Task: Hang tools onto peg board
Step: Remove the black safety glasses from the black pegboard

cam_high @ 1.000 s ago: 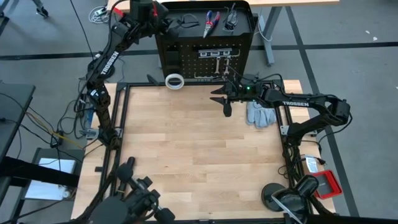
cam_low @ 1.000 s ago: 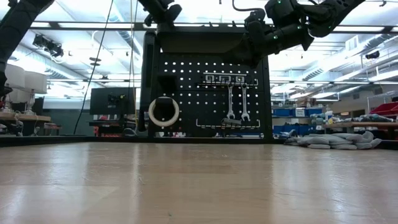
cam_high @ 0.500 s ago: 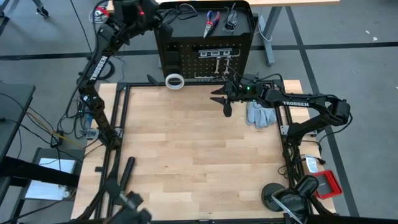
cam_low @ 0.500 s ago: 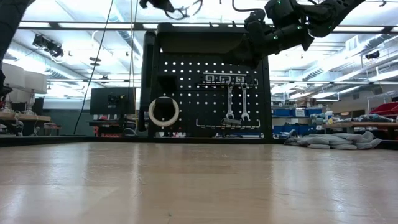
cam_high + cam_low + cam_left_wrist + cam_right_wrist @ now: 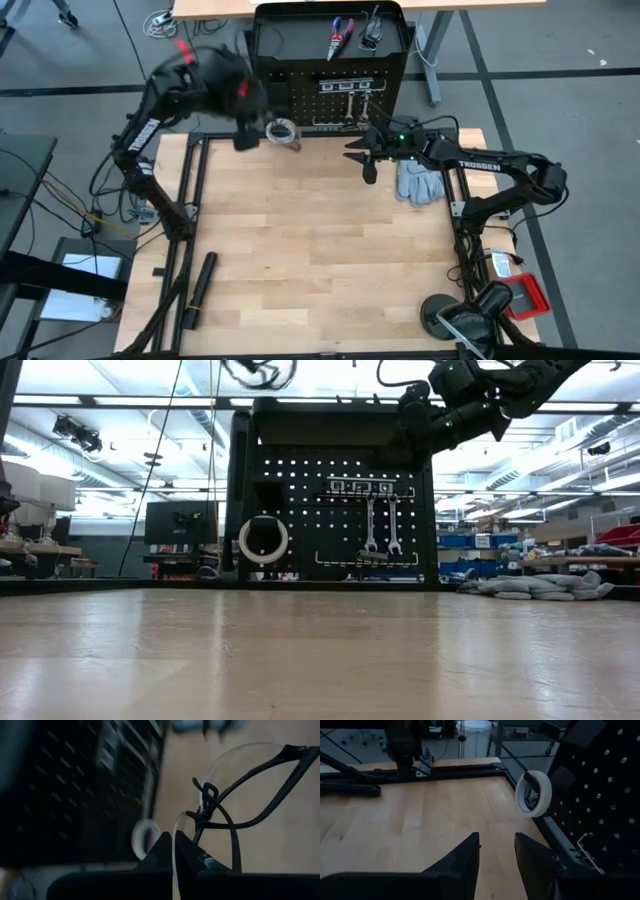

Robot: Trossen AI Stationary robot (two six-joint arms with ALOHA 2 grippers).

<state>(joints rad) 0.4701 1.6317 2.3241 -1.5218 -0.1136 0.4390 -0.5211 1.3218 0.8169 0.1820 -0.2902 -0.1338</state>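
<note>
Left end effector blurs beside the white tape ring, below the peg board.

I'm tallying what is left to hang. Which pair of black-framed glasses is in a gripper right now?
The black-framed glasses clamped in the left gripper, off the black peg board. The other pair lies on the board's top shelf beside the red-and-blue-handled pliers.

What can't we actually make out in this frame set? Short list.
- Left gripper, high view: motion blur smears it; the glasses show at the top of the low view and in the left wrist view, pinched in its shut fingers.
- Items on the peg board top shelf, high view: too small to name beyond the pliers.
- Peg board, left wrist view: blurred, no hooks readable.
- Right gripper, low view: dark against the board, fingers indistinct; the right wrist view shows it open, empty.
</note>
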